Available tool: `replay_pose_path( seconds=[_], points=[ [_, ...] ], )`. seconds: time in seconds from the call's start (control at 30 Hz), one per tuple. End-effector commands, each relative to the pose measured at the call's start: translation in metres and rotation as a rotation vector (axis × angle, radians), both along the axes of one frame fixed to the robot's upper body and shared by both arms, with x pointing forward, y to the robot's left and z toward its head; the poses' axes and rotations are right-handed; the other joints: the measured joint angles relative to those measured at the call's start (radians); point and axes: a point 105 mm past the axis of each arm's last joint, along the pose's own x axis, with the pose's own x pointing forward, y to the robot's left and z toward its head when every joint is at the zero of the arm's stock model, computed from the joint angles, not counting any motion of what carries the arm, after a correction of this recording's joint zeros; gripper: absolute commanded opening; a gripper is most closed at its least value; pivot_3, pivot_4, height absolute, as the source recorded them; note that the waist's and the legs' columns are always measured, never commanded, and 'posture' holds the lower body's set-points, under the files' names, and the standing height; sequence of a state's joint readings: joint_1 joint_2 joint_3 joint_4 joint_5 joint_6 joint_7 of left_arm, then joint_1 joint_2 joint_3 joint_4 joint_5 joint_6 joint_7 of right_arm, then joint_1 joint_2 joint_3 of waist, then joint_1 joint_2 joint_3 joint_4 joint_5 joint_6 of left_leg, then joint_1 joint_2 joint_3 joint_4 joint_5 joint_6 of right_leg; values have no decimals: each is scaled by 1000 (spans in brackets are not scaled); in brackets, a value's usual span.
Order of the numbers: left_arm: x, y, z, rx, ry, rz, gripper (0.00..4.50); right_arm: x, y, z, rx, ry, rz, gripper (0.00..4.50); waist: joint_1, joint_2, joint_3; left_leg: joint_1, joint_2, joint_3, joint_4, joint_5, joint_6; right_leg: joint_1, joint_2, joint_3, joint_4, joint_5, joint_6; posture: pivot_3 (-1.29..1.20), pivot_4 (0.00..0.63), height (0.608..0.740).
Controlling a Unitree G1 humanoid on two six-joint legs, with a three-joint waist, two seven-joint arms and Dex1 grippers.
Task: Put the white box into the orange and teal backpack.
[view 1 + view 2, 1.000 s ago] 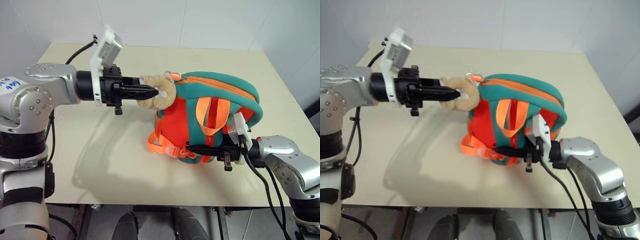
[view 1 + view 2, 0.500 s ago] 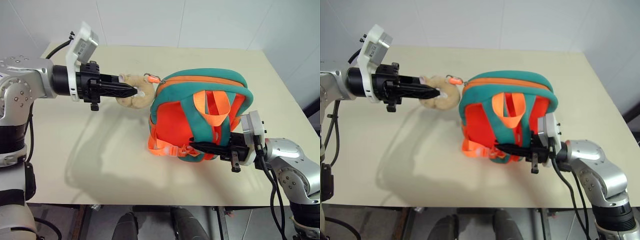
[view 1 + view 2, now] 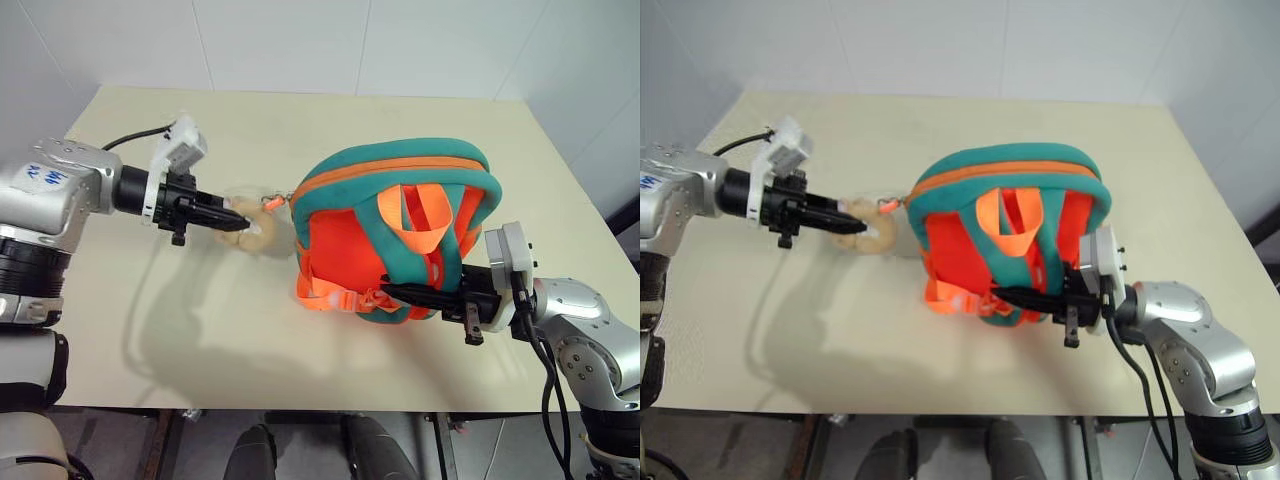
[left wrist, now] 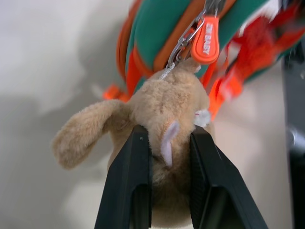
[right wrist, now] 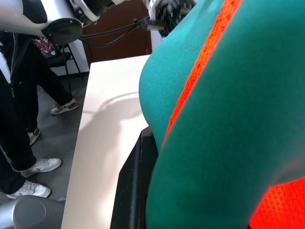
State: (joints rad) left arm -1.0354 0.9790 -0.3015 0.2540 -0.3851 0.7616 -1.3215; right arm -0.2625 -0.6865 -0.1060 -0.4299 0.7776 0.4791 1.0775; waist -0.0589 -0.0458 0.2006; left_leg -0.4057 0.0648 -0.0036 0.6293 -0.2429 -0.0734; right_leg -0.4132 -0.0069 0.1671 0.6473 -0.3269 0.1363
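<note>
The orange and teal backpack (image 3: 400,230) stands upright in the middle of the table, straps facing me. A tan plush toy (image 4: 162,109) hangs from its orange zipper pull (image 4: 206,40). My left gripper (image 3: 228,212) is shut on that plush toy, left of the backpack and low over the table. From the right, my right gripper (image 3: 395,293) reaches in level and is shut on the backpack's lower edge by the orange straps; teal fabric (image 5: 228,119) presses against its finger (image 5: 131,191). The white box is out of view.
The beige table (image 3: 200,330) has bare room to the left and behind the backpack. Its front edge runs close below my right gripper. White walls stand behind. A person's legs (image 5: 19,119) stand on the floor beside the table.
My left gripper has moved left and down with the plush toy, drawing it away from the backpack. The backpack has turned more upright. The right gripper has risen a little.
</note>
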Motion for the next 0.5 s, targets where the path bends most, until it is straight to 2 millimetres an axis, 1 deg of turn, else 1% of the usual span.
replay_pose_path(
  seconds=[0.03, 0.13, 0.2, 0.4, 0.5],
  points=[
    [9, 10, -12, 94, -6, 43, 564, -5, -2, 9, 10, -47, 1, 5, 1, 0, 0, 0, 0, 0, 0, 0, 0, 0, 0, 0, 0, 0, 0, 0, 150, 740],
    [14, 2, -22, 127, 7, 22, 564, -5, -2, 8, 4, -43, 3, 5, 2, 0, 0, 0, 0, 0, 0, 0, 0, 0, 0, 0, 1, 0, 0, 0, 150, 740],
    [16, 1, -34, 178, 26, 18, 564, -5, -1, 9, 3, -41, 5, 5, 1, 0, 0, 0, 0, 0, 1, 0, 0, 0, 0, 0, 1, 0, 0, 0, 150, 740],
    [20, -10, -57, 231, 69, -11, 564, -5, -1, 7, -8, -35, 10, 5, 0, 0, 0, 0, 0, 0, 1, 0, 0, 0, 0, 0, 3, 0, 0, 0, 150, 740],
    [25, -10, -66, 276, 60, -1, 563, -5, -1, 6, -19, -34, 10, 5, 0, 0, 0, 0, 0, 0, 2, 0, 0, 0, 0, 0, 3, 0, 0, 0, 150, 740]
  ],
)
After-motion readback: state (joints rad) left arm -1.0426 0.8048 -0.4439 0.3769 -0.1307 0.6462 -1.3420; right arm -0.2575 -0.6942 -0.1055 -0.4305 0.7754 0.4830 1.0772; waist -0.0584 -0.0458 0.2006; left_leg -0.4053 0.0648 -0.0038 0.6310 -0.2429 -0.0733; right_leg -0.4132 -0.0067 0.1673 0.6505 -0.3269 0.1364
